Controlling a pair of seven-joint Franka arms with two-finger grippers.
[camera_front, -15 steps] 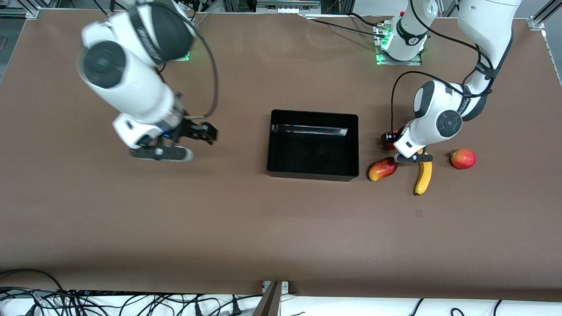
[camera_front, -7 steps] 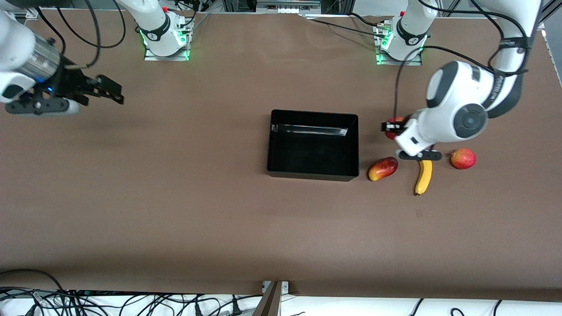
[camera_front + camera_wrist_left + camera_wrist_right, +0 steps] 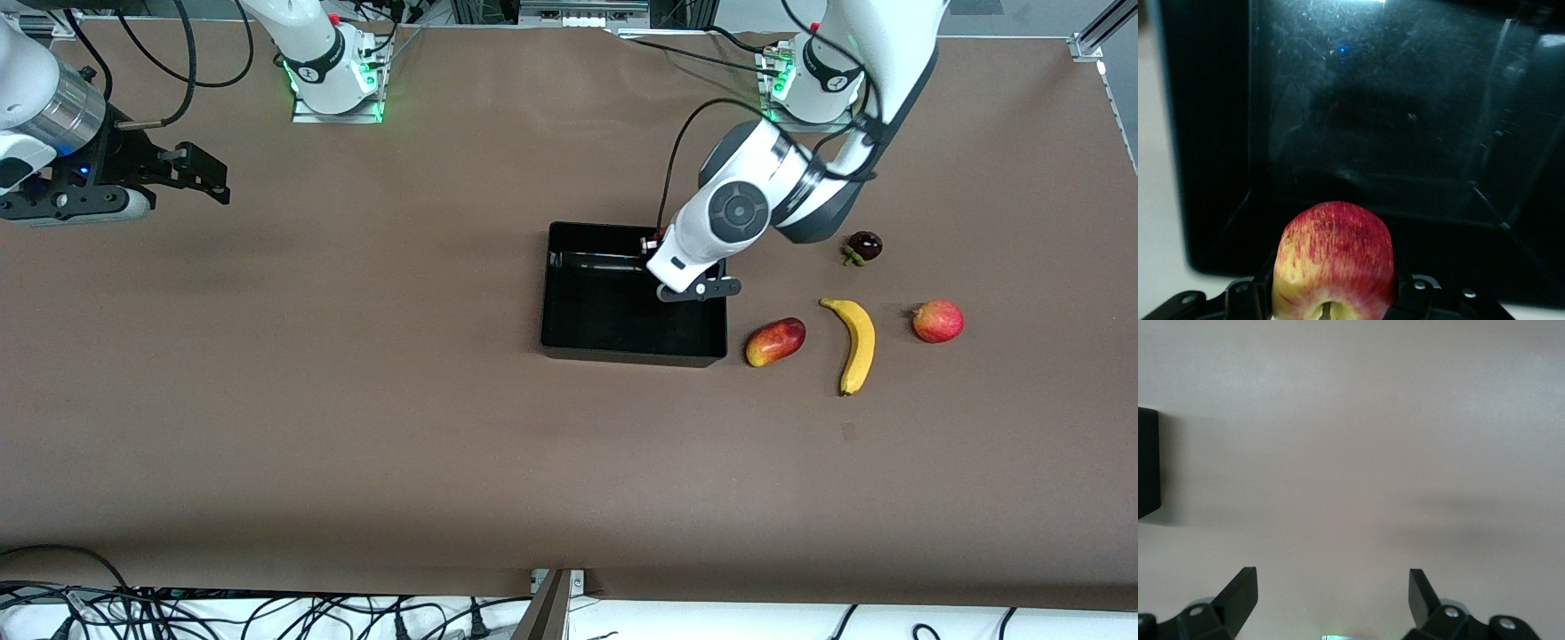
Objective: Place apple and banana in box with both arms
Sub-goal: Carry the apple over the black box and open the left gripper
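My left gripper (image 3: pixel 653 242) is shut on the apple (image 3: pixel 1335 253), red with a yellow patch, and holds it over the black box (image 3: pixel 622 356), above the corner toward the left arm's base. The left wrist view shows the glossy box floor (image 3: pixel 1391 100) below the apple, with a finger on each side of it. The yellow banana (image 3: pixel 855 342) lies on the table beside the box, toward the left arm's end. My right gripper (image 3: pixel 209 178) is open and empty over bare table at the right arm's end; its fingertips (image 3: pixel 1245 587) stand wide apart.
A red-yellow mango-like fruit (image 3: pixel 775 341) lies between the box and the banana. A red-orange round fruit (image 3: pixel 937 321) lies beside the banana toward the left arm's end. A small dark fruit (image 3: pixel 863 246) lies farther from the front camera than the banana.
My left gripper lifted the apple from beside the banana and carried it over the box, uncovering the dark fruit. My right arm swung out to its end of the table.
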